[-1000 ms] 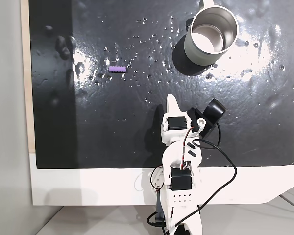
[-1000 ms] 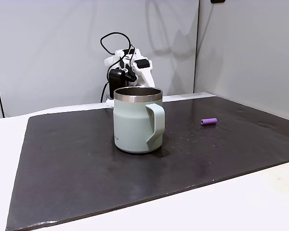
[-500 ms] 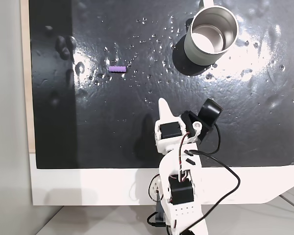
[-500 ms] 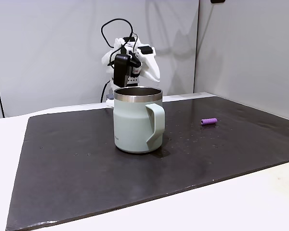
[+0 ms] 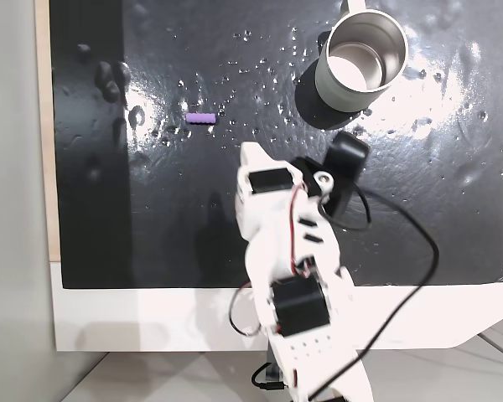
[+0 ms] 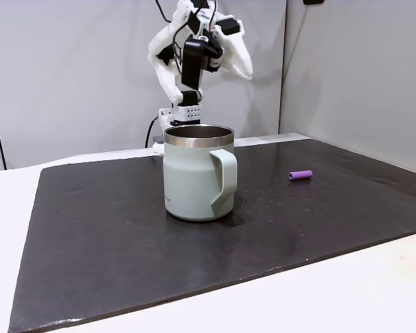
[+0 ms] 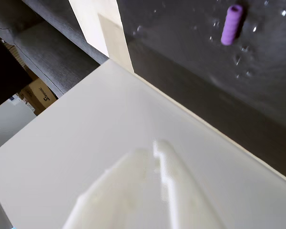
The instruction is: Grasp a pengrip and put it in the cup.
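Pengrip [image 5: 201,119]: small light-purple ribbed tube, lying flat on the black mat [image 5: 193,218], long axis left-right in the top-down fixed view, well left of the cup [image 5: 360,60]. My gripper [image 6: 244,68] hangs high above the mat; fingers together, holding nothing.

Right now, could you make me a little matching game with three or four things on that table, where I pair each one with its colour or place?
Things:
1. pengrip
2. cup
3. mat
4. pincer

Descriptions:
A. dark and shiny, dotted with droplets, covering most of the table
B. white, raised in the air above everything else
C. pale grey-green outside with a steel rim and a handle
D. small, light purple, lying on its side away from the cup

Right pairs: 1-D, 2-C, 3-A, 4-B
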### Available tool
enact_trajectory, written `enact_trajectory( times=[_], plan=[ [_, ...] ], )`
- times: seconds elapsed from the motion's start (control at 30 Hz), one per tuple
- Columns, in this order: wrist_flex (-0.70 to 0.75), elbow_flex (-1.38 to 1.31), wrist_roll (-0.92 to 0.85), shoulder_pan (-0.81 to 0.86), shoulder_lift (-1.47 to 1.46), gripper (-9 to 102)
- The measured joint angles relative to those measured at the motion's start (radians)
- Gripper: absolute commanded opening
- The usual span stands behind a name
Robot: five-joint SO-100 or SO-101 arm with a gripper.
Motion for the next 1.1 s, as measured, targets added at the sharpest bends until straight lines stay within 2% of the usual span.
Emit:
enact_trajectory(
  times=[0.33, 0.7, 0.8, 0.83, 0.97, 1.1],
  plan=[
    [0.207, -0.463, 0.325, -0.094, -0.515, 0],
    [0.241, -0.699, 0.407, -0.118, -0.851, 1],
    [0.241, -0.699, 0.411, -0.118, -0.885, 21],
    [0.244, -0.699, 0.416, -0.118, -0.9, 24],
    [0.279, -0.699, 0.446, -0.118, -0.986, 24],
    [0.287, -0.756, 0.471, -0.117, -1.086, 31]
  ],
)
